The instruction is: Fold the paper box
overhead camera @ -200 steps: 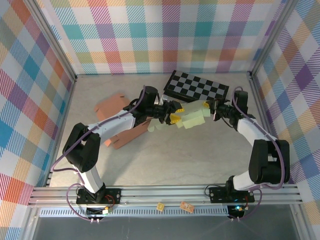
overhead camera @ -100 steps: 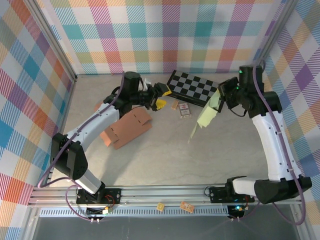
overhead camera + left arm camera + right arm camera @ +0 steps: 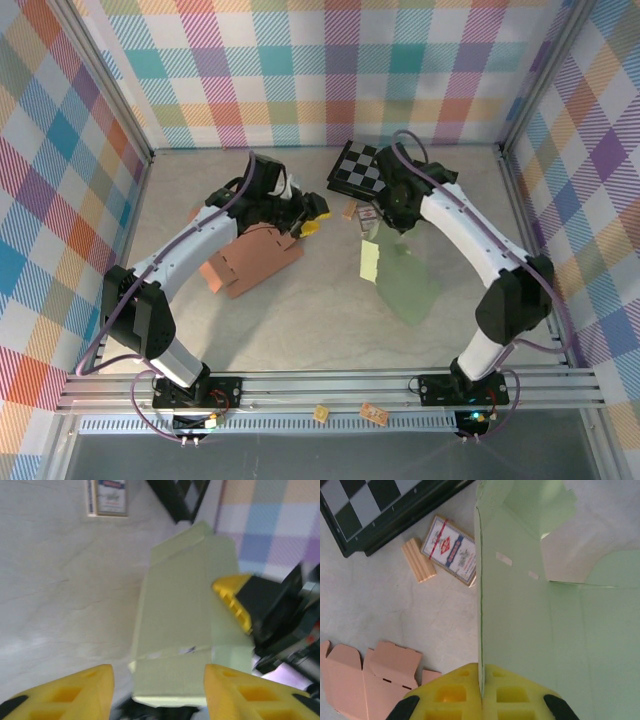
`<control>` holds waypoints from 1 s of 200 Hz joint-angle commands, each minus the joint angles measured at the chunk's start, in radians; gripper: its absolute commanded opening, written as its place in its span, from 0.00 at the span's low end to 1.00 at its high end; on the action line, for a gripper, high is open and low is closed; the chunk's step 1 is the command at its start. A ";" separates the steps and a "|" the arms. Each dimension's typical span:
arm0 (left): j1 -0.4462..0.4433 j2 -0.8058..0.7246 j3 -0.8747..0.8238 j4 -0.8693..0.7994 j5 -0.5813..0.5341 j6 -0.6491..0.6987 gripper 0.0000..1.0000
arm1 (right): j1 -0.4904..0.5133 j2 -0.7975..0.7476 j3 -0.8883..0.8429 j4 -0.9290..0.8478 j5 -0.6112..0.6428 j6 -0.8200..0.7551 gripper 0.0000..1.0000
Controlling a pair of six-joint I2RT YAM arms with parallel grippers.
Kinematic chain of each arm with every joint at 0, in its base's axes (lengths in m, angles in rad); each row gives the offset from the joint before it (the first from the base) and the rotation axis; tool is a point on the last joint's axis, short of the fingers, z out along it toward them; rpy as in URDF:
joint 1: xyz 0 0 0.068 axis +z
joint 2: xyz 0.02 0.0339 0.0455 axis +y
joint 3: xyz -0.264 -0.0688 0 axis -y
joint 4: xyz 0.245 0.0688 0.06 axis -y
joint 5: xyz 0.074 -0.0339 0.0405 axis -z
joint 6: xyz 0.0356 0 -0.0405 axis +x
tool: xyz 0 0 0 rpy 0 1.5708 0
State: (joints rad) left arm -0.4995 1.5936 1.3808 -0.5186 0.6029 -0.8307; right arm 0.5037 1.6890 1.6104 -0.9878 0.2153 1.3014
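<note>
The right claw was pinched shut on one edge of the box. The green sheet hung from it at the centre of the overhead view, its long axis running down toward the lower right. The left claw was just to the left, jaws apart and empty, not touching the box. From that wrist, the box lay straight ahead, lengthwise up the frame.

The left arm stretches far out over the table. Its left gripper is turned rightward, yellow fingers parted with nothing between them. The right arm arches high and hooks inward, its right gripper pointing down, pinched tight on the green paper box edge.
</note>
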 commanded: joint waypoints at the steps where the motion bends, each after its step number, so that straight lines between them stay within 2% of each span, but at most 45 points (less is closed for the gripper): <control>1: -0.060 -0.021 0.040 -0.212 -0.079 0.273 0.58 | 0.014 0.019 -0.001 0.072 -0.040 0.046 0.00; 19: -0.126 -0.051 0.028 -0.218 -0.195 0.356 0.63 | 0.025 0.036 -0.004 0.081 -0.034 0.061 0.00; 42: -0.217 -0.117 -0.003 -0.128 -0.344 0.371 0.73 | 0.029 0.047 0.002 0.077 -0.033 0.069 0.00; 73: -0.296 -0.136 0.018 -0.059 -0.421 0.368 0.80 | 0.032 0.048 0.004 0.064 -0.028 0.081 0.00; 115: -0.391 -0.054 0.122 -0.174 -0.519 0.443 0.83 | 0.035 0.042 0.017 0.054 -0.035 0.100 0.00; 200: -0.453 0.085 0.234 -0.236 -0.736 0.542 0.80 | 0.034 0.047 0.040 0.011 -0.073 0.125 0.00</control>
State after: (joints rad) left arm -0.9241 1.6569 1.5574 -0.7151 -0.0349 -0.3500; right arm 0.5316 1.7317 1.6135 -0.9371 0.1631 1.4040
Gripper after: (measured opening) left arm 0.799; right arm 0.062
